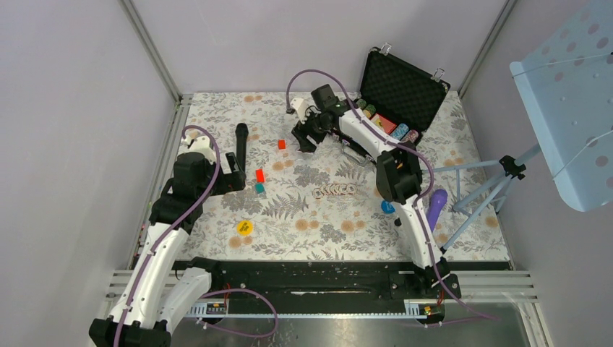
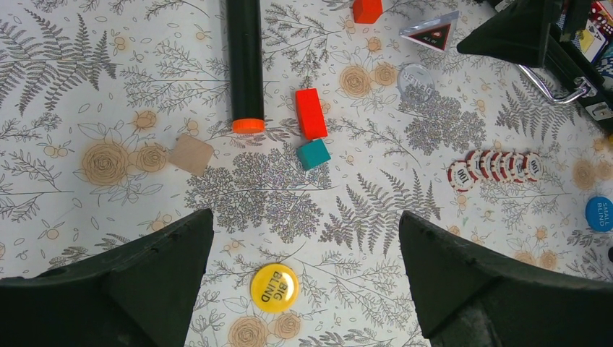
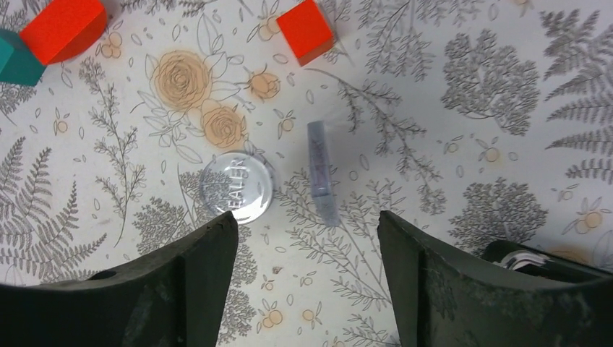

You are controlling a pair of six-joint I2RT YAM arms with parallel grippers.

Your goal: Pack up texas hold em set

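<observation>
The black briefcase (image 1: 401,90) stands open at the back right, foam lid up, with chips and cards in its tray. On the floral cloth lie a row of red striped chips (image 1: 334,190) (image 2: 495,166), a yellow "Big Blind" button (image 1: 244,227) (image 2: 274,288), a blue button (image 1: 388,207) (image 2: 599,213) and a clear dealer button (image 3: 236,186) (image 2: 416,78). My left gripper (image 1: 235,177) (image 2: 305,217) hangs open above the yellow button. My right gripper (image 1: 302,139) (image 3: 307,238) hovers open just short of the dealer button, next to a small clear triangular marker.
A black microphone (image 1: 241,144) (image 2: 246,65) with an orange end lies at the back left. Red blocks (image 2: 311,113) (image 3: 306,30) and a teal block (image 2: 313,154) sit mid-table, with a tan square (image 2: 191,154) beside them. A purple object (image 1: 436,208) and a tripod (image 1: 499,181) stand at the right.
</observation>
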